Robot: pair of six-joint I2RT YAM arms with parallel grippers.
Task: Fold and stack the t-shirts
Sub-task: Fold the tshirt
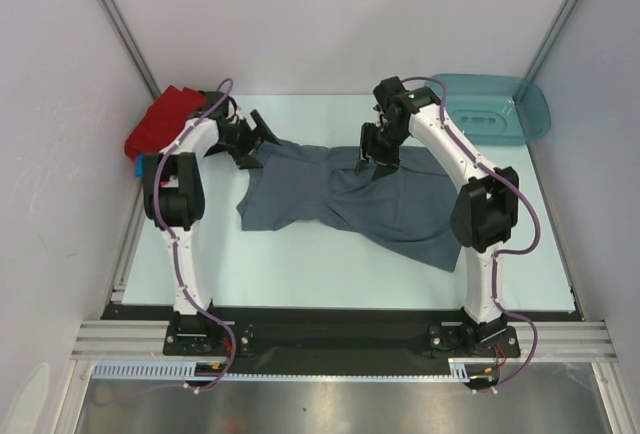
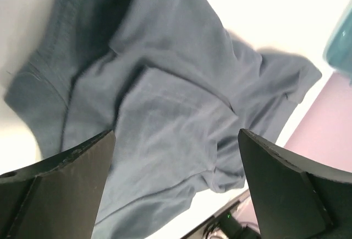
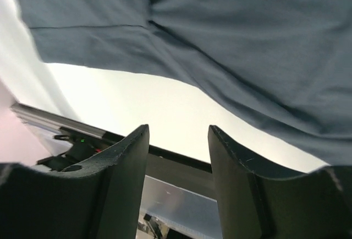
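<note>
Stack [image 1: 163,120] (red topmost) behind left arm [image 1: 192,142]

A pale, matte table [image 1: 300,279] fills the middle of the top view, enclosed by 3 plain white walls: a back wall [image 1: 340,14], a left wall [image 1: 50,174] and a right wall [image 1: 605,184]. 2 slim aluminium posts [image 1: 115,19] slant up from the back corners. Along the near edge lie a black strip [image 1: 330,329] and a silver rail [image 1: 120,339], with a brushed metal sheet [image 1: 330,404] below. The light is bright and even, and the shadows are soft.
</note>
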